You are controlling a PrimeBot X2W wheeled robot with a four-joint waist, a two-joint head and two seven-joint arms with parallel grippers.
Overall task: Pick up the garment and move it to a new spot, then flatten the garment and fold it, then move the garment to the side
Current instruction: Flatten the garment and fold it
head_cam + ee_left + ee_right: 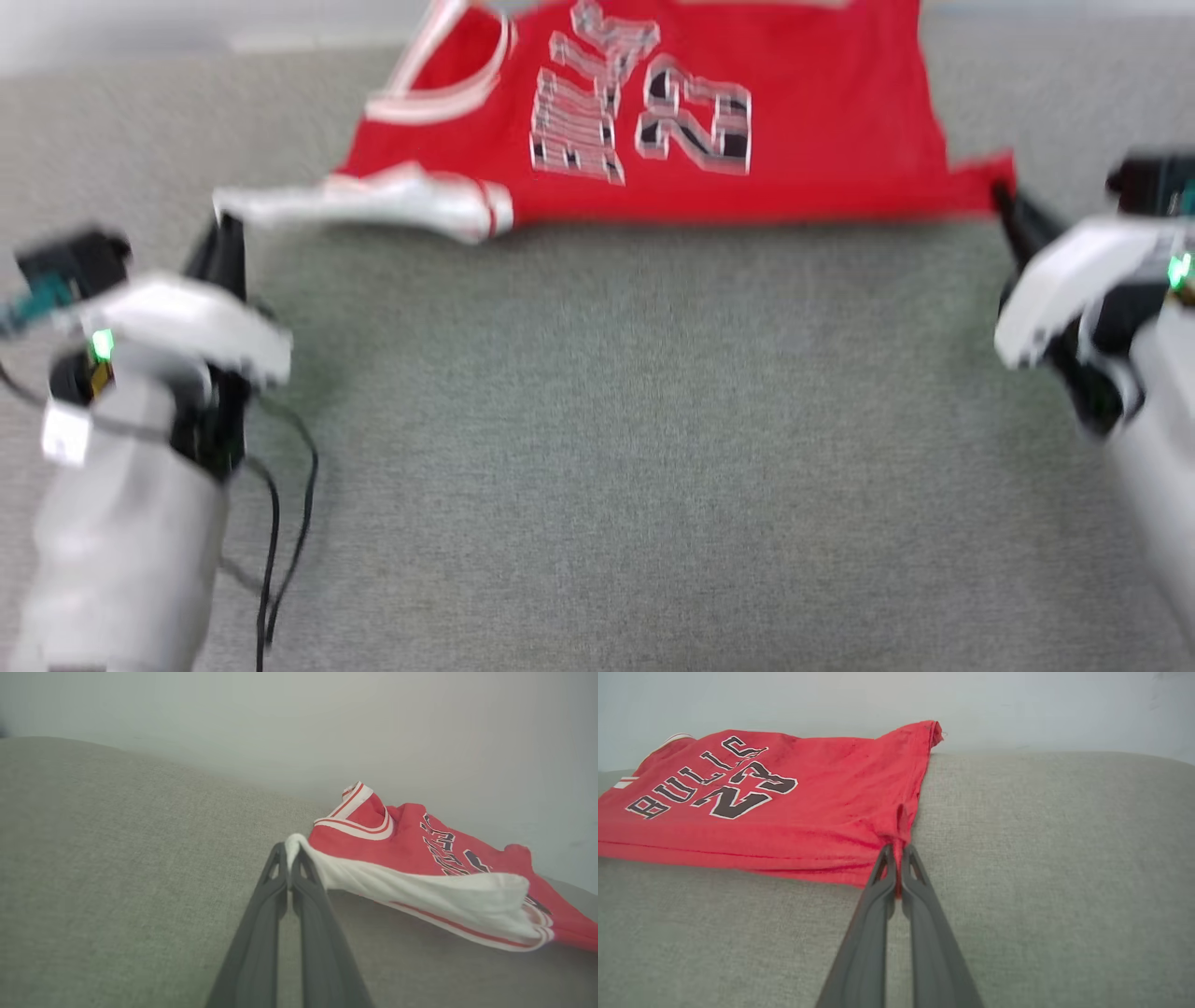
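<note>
**A:** Entry: the garment lies print side up at the far side of the grey upholstered surface, close under the pale wall.

**B:** Grips?

**A:** The left gripper is pinched tight on the tip of the white sleeve. The right gripper is clamped on the near red hem corner. Both pairs of fingers are closed with cloth between them.

**B:** Condition of the cloth?

**A:** The near edge runs fairly straight between the two pinches. The sleeve is drawn out long and lifted off the surface. The body looks mostly flat, with small wrinkles fanning from the right pinch.

**B:** Which step, in your judgement?

**A:** Flattening, or dragging to the new spot; I cannot tell which. Either way the handling is the same: both arms pull level and together, low over the surface, so the body slides instead of bunching.

**B:** Risks?

**A:** The jersey looks thin and stretchy. The left side holds only the sleeve, so a hard pull there would likely lengthen the sleeve and leave the body behind. I would let the right corner lead and ease the tension before release — then lay both corners down at once. Also note the black cable hanging by the left arm, where it could snag.
</note>
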